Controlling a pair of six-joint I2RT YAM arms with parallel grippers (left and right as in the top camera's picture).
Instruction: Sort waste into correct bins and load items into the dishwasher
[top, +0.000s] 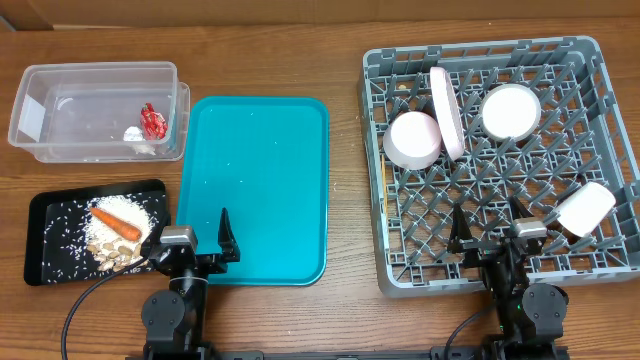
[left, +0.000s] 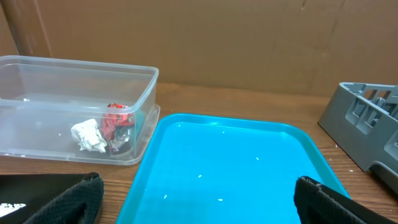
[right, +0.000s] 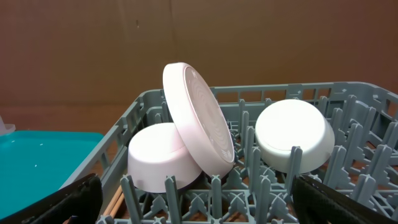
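Both grippers were empty with fingers wide apart: the left gripper (left: 196, 204) over the near edge of the teal tray (left: 236, 162), the right gripper (right: 199, 205) over the near wall of the grey dish rack (top: 480, 52). Close to the left one, the carrot (top: 118, 224) lay on rice (top: 122, 204) on the black tray (top: 42, 215). Firm and light, it would probably take a pinch across its middle.

In the rack, the white cup (top: 585, 208), bowls (right: 160, 163) and leaning plate (right: 199, 118) looked hard, smooth and breakable, best gripped by a rim.

Farthest, the red wrapper (left: 117, 118) and white scrap (left: 89, 135), both soft and very light, lay in the clear tub (left: 81, 62).
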